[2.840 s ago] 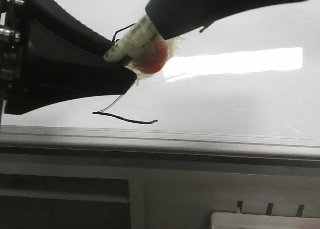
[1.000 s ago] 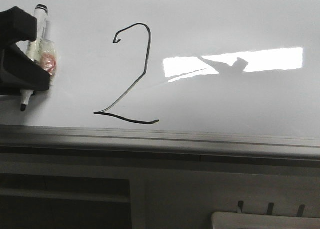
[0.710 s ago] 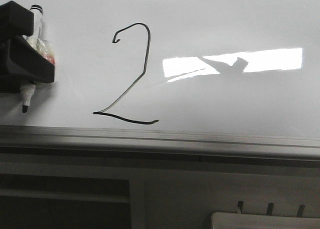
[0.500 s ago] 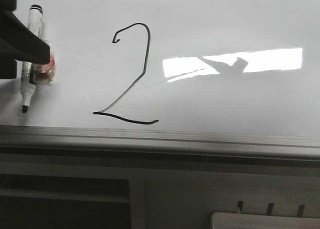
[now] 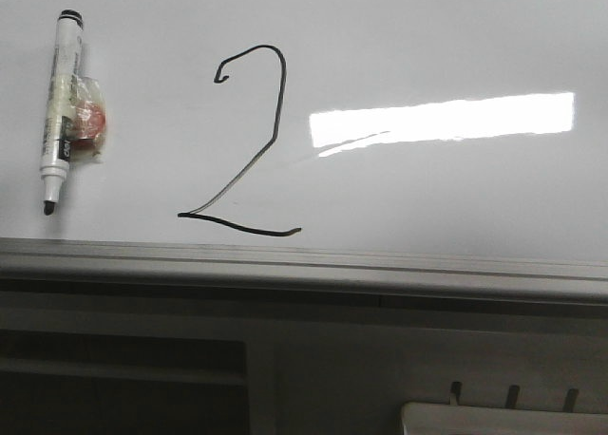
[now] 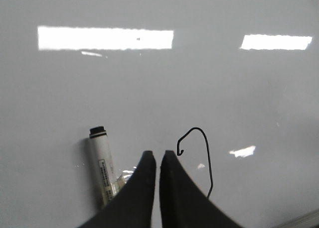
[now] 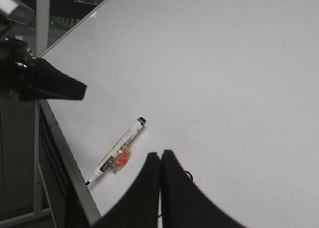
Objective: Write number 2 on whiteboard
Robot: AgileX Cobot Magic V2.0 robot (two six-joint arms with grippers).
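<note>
Black number 2 (image 5: pixel 249 142) complete on the whiteboard (image 5: pixel 437 36). Marker pen (image 5: pixel 59 107) lies left of it. Left gripper (image 6: pixel 158 158) and right gripper (image 7: pixel 160 158): fingers together, empty.

Office or lab: framed whiteboard (image 5: pixel 427 36)

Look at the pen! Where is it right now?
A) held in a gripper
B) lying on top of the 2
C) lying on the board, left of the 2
C: the marker pen lies loose on the whiteboard, left of the number 2, with no gripper touching it.
</note>
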